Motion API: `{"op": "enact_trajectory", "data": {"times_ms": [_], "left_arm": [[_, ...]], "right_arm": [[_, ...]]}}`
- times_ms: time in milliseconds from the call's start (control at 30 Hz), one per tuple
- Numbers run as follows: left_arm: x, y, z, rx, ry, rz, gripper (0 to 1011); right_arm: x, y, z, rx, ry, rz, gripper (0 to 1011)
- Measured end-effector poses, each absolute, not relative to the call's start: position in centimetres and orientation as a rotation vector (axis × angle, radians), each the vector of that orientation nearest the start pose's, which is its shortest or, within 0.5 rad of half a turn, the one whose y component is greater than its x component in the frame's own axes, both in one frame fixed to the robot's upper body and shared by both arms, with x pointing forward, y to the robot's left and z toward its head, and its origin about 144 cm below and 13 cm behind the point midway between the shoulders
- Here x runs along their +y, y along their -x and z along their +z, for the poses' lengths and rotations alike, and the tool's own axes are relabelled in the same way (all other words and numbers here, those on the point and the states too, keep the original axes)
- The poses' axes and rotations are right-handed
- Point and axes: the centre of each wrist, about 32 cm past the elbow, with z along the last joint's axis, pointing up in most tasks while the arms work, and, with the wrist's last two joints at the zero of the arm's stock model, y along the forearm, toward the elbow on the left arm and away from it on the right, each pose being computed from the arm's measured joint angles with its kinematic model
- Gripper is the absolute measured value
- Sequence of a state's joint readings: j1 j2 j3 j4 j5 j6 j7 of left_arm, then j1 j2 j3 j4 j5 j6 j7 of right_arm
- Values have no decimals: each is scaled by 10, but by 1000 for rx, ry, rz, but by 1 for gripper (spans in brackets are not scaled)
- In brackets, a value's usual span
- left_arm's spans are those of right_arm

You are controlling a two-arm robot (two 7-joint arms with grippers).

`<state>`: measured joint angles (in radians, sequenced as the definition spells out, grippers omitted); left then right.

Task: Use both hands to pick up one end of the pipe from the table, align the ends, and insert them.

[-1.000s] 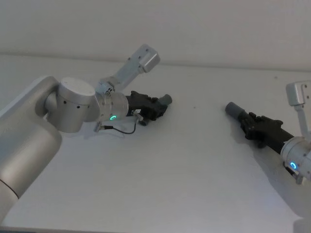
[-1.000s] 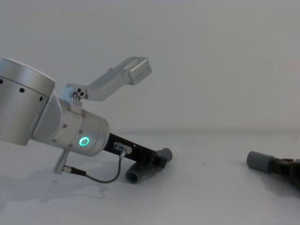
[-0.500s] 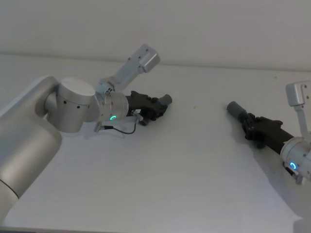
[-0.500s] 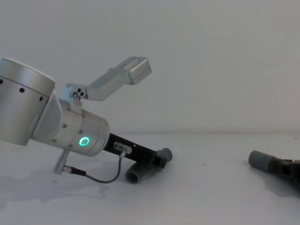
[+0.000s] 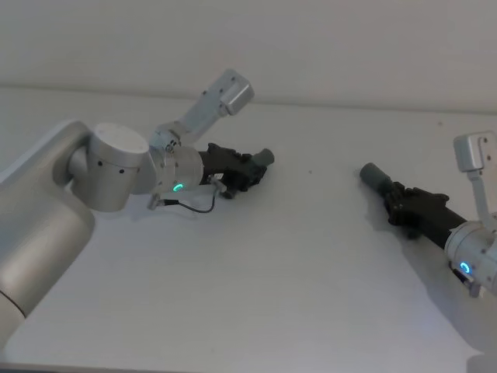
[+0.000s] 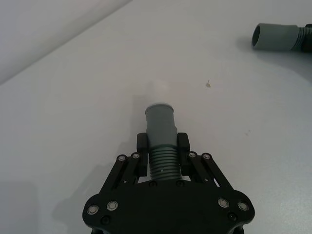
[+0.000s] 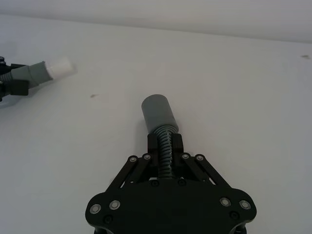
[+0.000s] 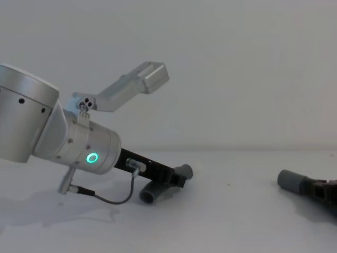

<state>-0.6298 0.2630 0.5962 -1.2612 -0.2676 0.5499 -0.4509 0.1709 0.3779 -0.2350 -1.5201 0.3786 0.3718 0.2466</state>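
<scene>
Left gripper (image 6: 162, 146) clamps the curved hose (image 6: 163, 165) behind its white-tipped cuff (image 6: 160, 119), well left of the socket cuff (image 7: 158, 113); right gripper (image 7: 165, 146) clamps the second hose (image 7: 164, 132). I'd align axes before closing.

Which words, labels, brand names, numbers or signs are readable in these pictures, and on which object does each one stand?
None can be read.
The left gripper, the right gripper, the white-tipped pipe piece, the socket pipe piece and the table bear no writing.
The green ring on the left arm and the blue ring on the right arm are plain lights.
</scene>
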Motion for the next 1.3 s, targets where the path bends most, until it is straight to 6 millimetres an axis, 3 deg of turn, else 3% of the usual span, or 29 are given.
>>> {"op": "enact_trajectory", "data": {"times_ms": [367,767,1300], "left_arm": [[178,-588,1252,33,-460,712,347],[206,-586,1283,-133,-399,650,347],[236,-588,1312,-282,-350,518,347]], "right_arm": [[-257,-489,1184,170,206,-1109,158],[-244,-478,1216,29,101,-1079,156],[-260,-475,1244,-50,54,-933,156]]}}
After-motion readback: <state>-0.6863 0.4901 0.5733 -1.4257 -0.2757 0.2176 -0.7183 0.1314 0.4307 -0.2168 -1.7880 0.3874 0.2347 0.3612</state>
